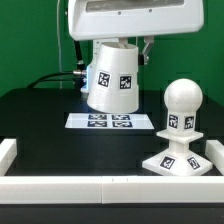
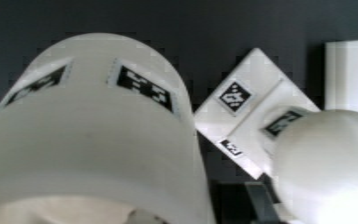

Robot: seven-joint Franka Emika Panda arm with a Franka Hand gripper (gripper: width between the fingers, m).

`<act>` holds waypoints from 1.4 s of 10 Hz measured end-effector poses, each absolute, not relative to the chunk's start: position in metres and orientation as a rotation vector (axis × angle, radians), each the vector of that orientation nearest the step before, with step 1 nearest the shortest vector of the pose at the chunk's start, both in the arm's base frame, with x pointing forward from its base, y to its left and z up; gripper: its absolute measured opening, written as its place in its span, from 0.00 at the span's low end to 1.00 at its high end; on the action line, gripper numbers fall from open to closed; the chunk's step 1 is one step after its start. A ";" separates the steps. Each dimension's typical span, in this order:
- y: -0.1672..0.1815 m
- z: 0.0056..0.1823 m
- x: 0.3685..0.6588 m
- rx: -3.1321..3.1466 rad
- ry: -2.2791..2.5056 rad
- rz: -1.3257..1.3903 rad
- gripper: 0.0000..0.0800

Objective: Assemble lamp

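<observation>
White tapered tagged lamp shade (image 1: 112, 78)

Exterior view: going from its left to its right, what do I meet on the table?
White rail → lamp shade held up by the arm, marker board lying below it → bulb seated on the lamp base.

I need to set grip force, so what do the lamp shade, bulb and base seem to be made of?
Lamp shade: apparently matte white plastic, with an even, dull surface and paper-like black-and-white tags. Bulb: seemingly the same white plastic, smooth, with only a soft highlight. Base: white plastic by its look, flat-faced with crisp edges. None looks like glass or metal, though this cannot be confirmed by sight.
</observation>
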State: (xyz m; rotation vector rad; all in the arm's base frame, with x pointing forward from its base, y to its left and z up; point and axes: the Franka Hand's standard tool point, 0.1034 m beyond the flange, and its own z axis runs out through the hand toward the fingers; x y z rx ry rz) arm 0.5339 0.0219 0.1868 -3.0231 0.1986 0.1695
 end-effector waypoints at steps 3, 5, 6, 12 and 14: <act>0.052 0.220 0.550 -3.013 0.213 0.140 0.06; 0.075 0.230 0.566 -3.009 0.268 0.117 0.06; 0.084 0.227 0.571 -3.011 0.273 0.118 0.06; 0.104 0.193 0.576 -3.023 0.272 0.135 0.06; 0.104 0.192 0.575 -3.024 0.272 0.137 0.06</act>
